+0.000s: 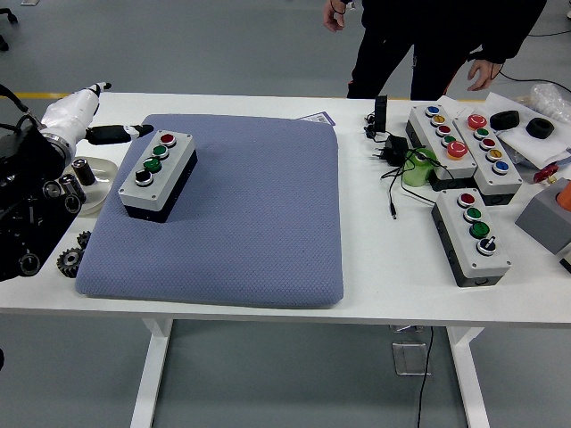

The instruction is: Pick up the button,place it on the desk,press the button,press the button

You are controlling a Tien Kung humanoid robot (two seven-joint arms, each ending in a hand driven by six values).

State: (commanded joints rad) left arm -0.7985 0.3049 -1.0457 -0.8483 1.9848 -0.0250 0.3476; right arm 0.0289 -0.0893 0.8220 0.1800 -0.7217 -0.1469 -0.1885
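The four-button control box (158,174) is seen lying on the blue-grey pad (241,214) near the table's (384,276) left edge, so picking and placing are judged done, with the presses left. The left hand (40,192) is held just beside it at that edge, fingers spread wide, holding nothing; no button is touched.

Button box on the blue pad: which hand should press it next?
Left. The left hand sits at the table's left edge right beside the button box; no right hand is in view.
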